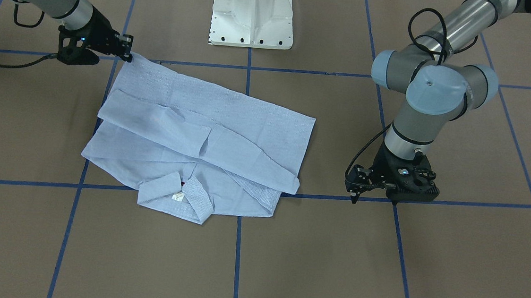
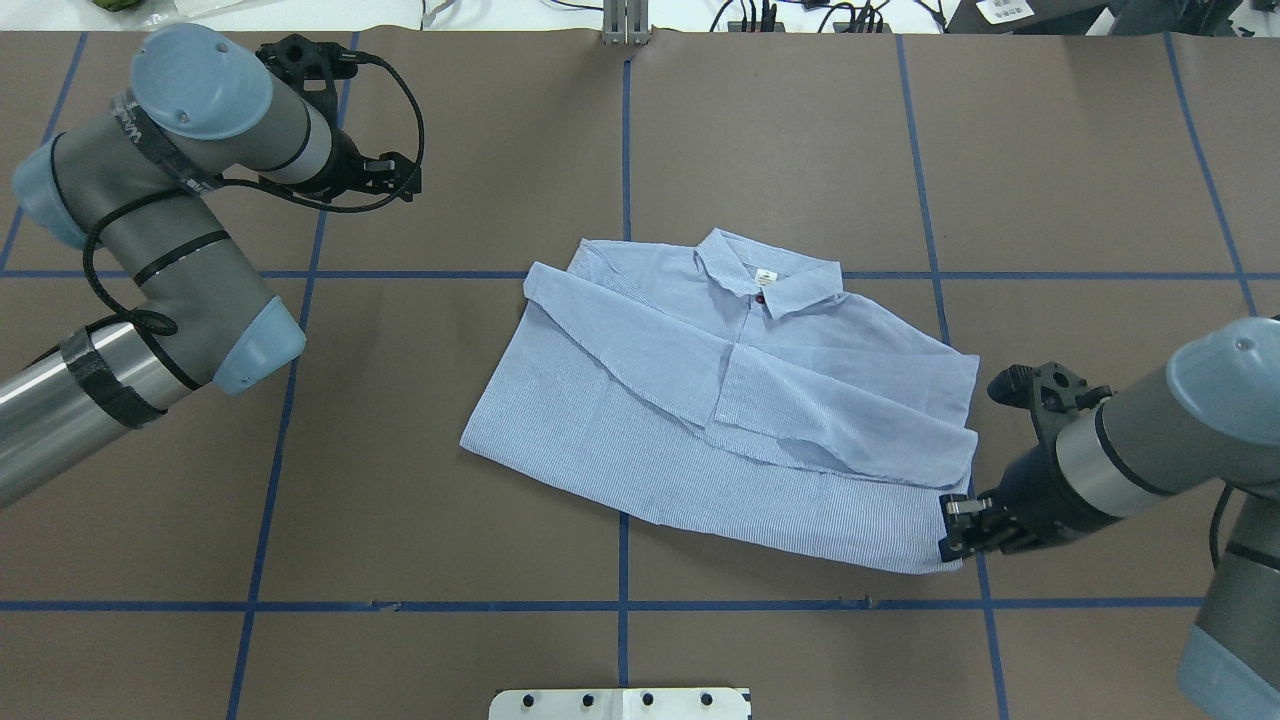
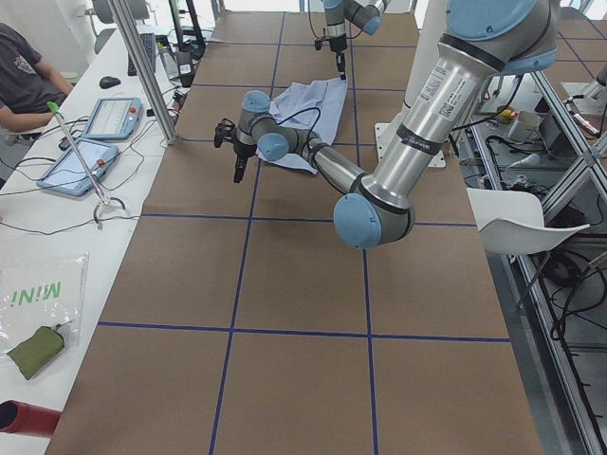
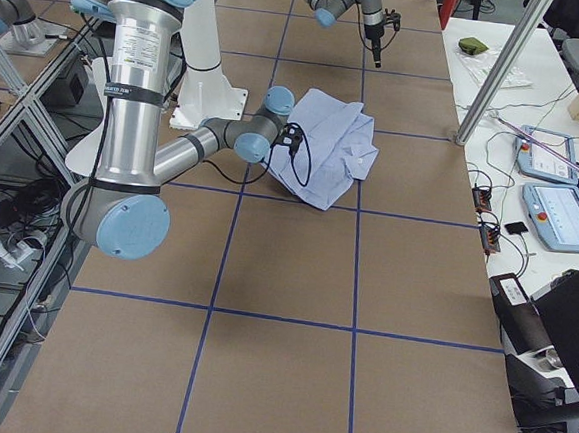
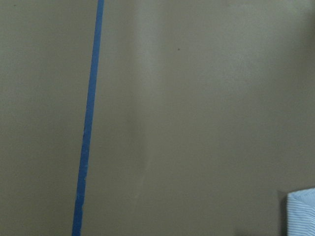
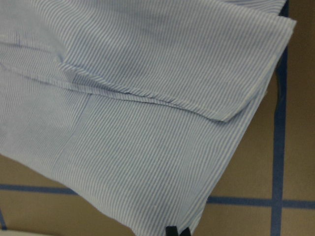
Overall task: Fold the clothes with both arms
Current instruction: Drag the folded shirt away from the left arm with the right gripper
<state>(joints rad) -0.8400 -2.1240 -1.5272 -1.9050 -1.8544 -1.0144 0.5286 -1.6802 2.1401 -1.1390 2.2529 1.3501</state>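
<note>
The light-blue striped shirt point(image 1: 210, 130) lies partly folded on the brown table, sleeves laid across its front and the collar point(image 2: 765, 275) on the far side from the robot. My right gripper point(image 2: 950, 525) is raised above the table at the shirt's hem corner nearest the robot, shut on that corner; the right wrist view shows its black fingertips point(image 6: 171, 231) close together at the cloth's edge. Well apart from the shirt, my left gripper point(image 1: 374, 200) points down at the table, open and holding nothing. The left wrist view shows bare table and a sliver of the shirt point(image 5: 301, 214).
Blue tape lines point(image 1: 235, 260) divide the table into squares. The white pedestal base point(image 1: 252, 15) stands at the robot's side. Beyond the far edge are a side desk with tablets point(image 3: 85, 156), a metal post point(image 3: 142, 66) and a seated person point(image 3: 24, 71).
</note>
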